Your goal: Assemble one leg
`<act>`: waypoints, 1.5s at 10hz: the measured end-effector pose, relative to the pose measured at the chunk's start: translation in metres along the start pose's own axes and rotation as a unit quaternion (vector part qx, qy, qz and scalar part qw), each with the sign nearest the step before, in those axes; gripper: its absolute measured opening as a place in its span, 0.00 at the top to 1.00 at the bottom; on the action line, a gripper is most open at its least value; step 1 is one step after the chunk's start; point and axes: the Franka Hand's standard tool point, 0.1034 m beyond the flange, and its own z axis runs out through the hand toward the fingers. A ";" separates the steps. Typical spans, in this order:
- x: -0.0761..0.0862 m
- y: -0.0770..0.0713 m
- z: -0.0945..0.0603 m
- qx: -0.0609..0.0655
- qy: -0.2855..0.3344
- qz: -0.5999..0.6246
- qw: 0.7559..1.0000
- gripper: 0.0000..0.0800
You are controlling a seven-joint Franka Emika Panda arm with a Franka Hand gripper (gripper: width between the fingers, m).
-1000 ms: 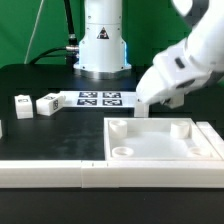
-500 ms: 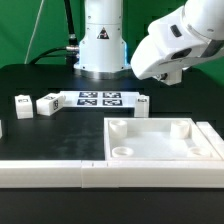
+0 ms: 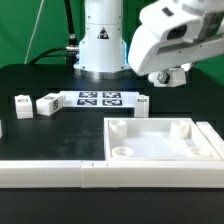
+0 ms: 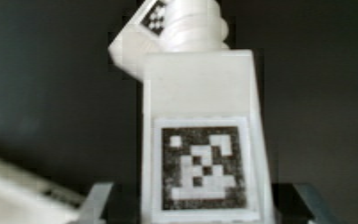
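Observation:
My gripper [image 3: 166, 74] hangs high at the exterior view's right, above the table, shut on a leg [image 3: 168, 76], a small white block. In the wrist view that leg [image 4: 202, 110] fills the picture with its black-and-white tag facing the camera, held between the dark fingers [image 4: 98, 200] of the gripper [image 4: 202, 208]. Three more legs lie on the black table: two [image 3: 22, 103] [image 3: 47, 103] at the left and one [image 3: 143, 103] at the right end of the marker board [image 3: 100, 98].
The large flat white square part [image 3: 196, 142] with raised rim and corner holes lies at the front right. A long white bar [image 3: 60, 175] runs along the front. The robot base [image 3: 103, 40] stands at the back. Another white piece [image 3: 2, 128] shows at the left edge.
The gripper has risen from the table near the marker board's right end, carrying the leg.

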 end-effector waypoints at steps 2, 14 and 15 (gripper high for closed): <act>-0.002 0.004 0.005 -0.012 0.080 0.003 0.997 0.64; 0.049 0.060 -0.034 -0.082 0.378 0.014 0.922 0.64; 0.068 0.056 -0.044 -0.062 0.371 0.021 0.926 0.64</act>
